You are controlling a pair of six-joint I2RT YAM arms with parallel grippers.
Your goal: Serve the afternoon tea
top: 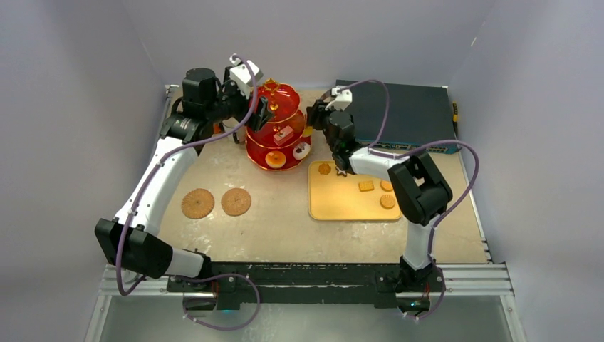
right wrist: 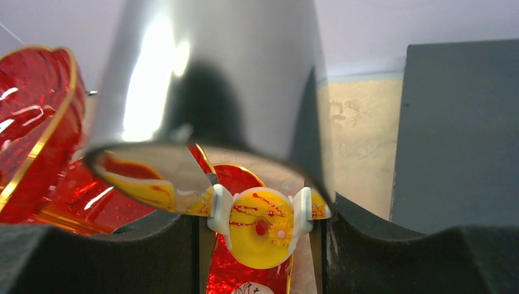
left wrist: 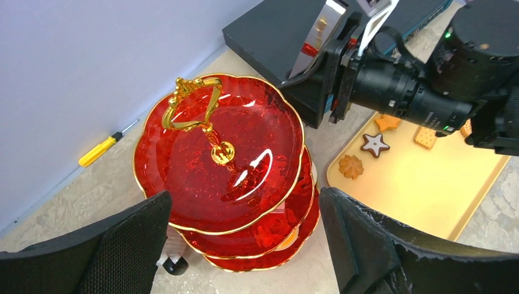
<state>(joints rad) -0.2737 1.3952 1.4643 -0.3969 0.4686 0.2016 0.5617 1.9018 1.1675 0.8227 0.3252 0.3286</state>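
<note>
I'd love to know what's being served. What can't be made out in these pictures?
Left wrist view: the top tier of the red stand covers whatever lies on the lower tiers.
Right wrist view: a blurred silver tool fills the frame, hiding much of the stand.
Top view: the stand's pastries are too small to name.

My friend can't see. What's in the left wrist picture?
A red three-tier stand with a gold handle sits just ahead of the left gripper's open jaws. Beside it, the right gripper holds a silver tool, near a yellow tray of cookies.

Flat yellow tray point(top: 342, 206), dark box point(top: 406, 114) behind it, two round coasters point(top: 197, 203) point(top: 236, 201), yellow screwdriver point(left wrist: 98, 151)
</note>
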